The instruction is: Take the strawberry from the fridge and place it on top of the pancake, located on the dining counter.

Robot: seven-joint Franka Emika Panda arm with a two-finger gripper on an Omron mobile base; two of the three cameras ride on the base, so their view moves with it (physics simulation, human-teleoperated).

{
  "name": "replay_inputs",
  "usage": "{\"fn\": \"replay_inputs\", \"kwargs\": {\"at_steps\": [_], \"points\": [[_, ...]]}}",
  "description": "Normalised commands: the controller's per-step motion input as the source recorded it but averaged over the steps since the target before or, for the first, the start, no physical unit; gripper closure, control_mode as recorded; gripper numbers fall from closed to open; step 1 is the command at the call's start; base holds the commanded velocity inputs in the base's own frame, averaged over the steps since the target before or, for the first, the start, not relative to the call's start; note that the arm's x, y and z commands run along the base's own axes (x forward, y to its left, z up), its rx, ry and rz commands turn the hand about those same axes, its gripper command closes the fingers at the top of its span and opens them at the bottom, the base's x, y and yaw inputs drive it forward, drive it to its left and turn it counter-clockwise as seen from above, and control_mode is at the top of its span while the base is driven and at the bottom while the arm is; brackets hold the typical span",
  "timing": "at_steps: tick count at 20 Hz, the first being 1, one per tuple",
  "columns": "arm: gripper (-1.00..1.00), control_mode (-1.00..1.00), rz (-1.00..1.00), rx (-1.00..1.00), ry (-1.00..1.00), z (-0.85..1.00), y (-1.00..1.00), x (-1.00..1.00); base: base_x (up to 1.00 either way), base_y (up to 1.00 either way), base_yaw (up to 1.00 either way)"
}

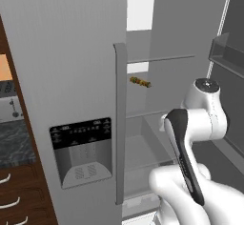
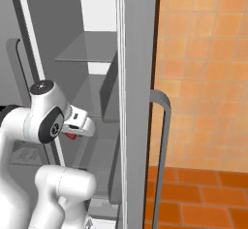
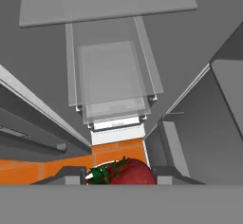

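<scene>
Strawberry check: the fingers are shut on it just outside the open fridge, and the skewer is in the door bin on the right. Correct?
Not quite. The skewer lies on an inner shelf of the fridge, not in the door bin, as the left base view shows. The rest stands: the fingers are shut on the strawberry just outside the open fridge.

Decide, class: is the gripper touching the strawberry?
Touching. In the hand view the strawberry sits pinched between the gripper's fingertips, with no gap on either side.
</scene>
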Motion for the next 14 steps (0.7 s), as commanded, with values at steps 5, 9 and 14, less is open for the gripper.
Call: {"fn": "replay_inputs", "kwargs": {"at_steps": [5,9,14], "points": [[1.0,-1.0,0.0,0.0,0.02,0.0,0.0,-0.3,0.0,0.0,0.0],[1.0,-1.0,0.0,0.0,0.0,-0.01,0.0,-0.08,0.0,0.0,0.0],[1.0,-1.0,0.0,0.0,0.0,0.0,0.0,0.0,0.0,0.0,0.0]]}}
